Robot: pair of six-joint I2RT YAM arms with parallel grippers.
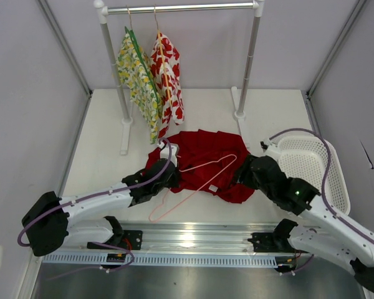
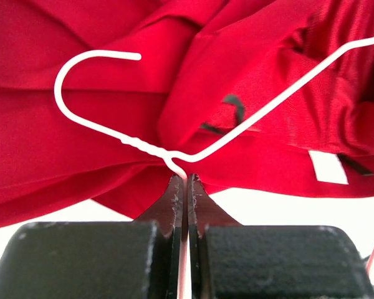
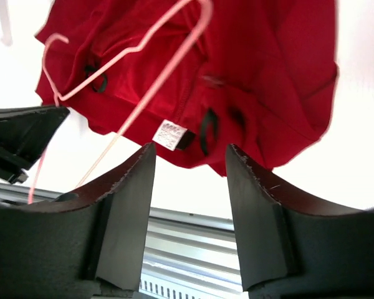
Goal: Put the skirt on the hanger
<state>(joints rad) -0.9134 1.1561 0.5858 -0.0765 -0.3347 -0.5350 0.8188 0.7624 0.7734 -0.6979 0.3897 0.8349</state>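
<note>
You see the skirt [image 2: 81, 118] as soft cloth with a faint sheen. The hanger [image 2: 121, 55] is smooth, pale pink wire. The right gripper [image 3: 190, 152] has matt black fingers [image 3: 128, 205], scuffed at the edges.

Left arm [image 1: 100, 202] stretched inward, jaws clamped on hanger [image 2: 137, 143]; right arm [image 1: 324, 215] likewise, jaws parted.

Robot lab test cell, not a home: a white table [image 1: 100, 162] boxed in by plain grey panels [image 1: 25, 93] on metal framing. A cabled left arm [image 1: 93, 202] and right arm [image 1: 324, 215] are bolted to an aluminium rail [image 1: 193, 240] along the bottom edge. Staged props: a small garment rack [image 1: 181, 8] top centre, a white plastic basket [image 1: 336, 180] at right.
</note>
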